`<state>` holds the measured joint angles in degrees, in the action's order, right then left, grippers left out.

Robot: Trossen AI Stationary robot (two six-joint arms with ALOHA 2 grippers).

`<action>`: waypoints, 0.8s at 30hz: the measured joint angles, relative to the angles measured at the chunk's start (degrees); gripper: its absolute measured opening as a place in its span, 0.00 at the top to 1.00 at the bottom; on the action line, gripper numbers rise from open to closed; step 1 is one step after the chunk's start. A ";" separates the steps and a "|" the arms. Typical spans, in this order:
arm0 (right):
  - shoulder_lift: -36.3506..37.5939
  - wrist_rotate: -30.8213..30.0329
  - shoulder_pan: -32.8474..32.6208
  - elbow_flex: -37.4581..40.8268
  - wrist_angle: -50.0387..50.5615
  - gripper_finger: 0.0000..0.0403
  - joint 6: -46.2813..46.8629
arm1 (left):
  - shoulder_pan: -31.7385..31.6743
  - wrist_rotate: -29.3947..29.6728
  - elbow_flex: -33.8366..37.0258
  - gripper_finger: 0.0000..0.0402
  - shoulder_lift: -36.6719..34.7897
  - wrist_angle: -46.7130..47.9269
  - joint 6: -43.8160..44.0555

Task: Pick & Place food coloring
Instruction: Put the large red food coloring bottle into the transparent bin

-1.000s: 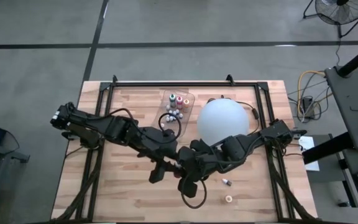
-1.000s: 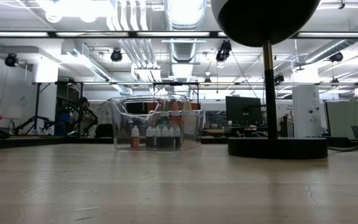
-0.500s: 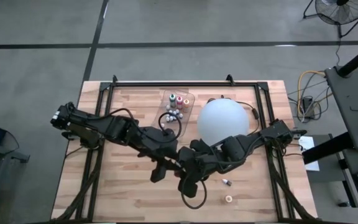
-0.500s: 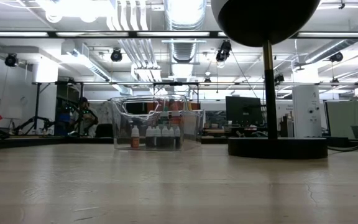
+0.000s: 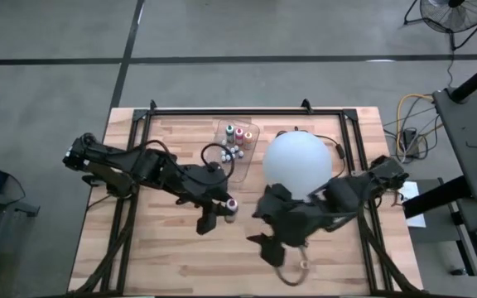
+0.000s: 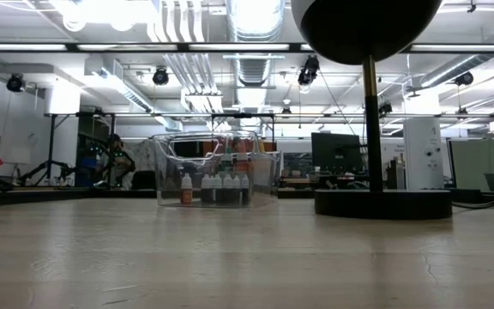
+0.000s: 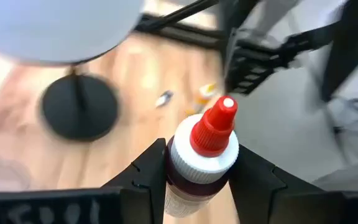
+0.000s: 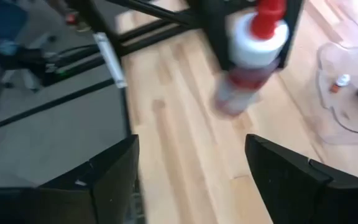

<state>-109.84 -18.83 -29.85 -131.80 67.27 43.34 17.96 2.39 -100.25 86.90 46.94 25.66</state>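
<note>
The white globe on its black base rises just beyond my right gripper, with the clear plastic tray of small bottles farther off. My left gripper pinches a red-capped, white-shouldered food coloring bottle upright. My right fingers are spread, empty.

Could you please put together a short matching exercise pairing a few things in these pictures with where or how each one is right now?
Things:
1. red-capped bottle
2. right gripper
3. white globe
4. clear tray

States:
A. stands on a black base beside the tray
B. fingers apart, nothing between them
C. clamped between the left gripper's fingers
D. holds a cluster of small bottles at the table's far side

Pairs: 1-C, 2-B, 3-A, 4-D
</note>
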 joint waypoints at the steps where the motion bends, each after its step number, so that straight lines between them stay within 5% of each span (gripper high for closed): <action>1: 0.75 0.00 -0.57 -0.09 -0.02 0.29 -0.19 | -0.09 1.14 0.00 0.72 -0.28 1.61 0.40; 10: 6.23 -1.47 -6.72 -0.14 0.35 0.28 -6.79 | -2.30 10.33 0.09 0.72 -3.70 11.74 1.08; 24: 15.29 -20.41 -15.92 0.23 10.70 0.28 -4.16 | -12.86 10.60 1.02 0.72 -4.38 12.02 -1.65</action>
<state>-94.55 -39.24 -45.76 -131.57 77.97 39.18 5.10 12.99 -99.23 82.51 58.97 24.01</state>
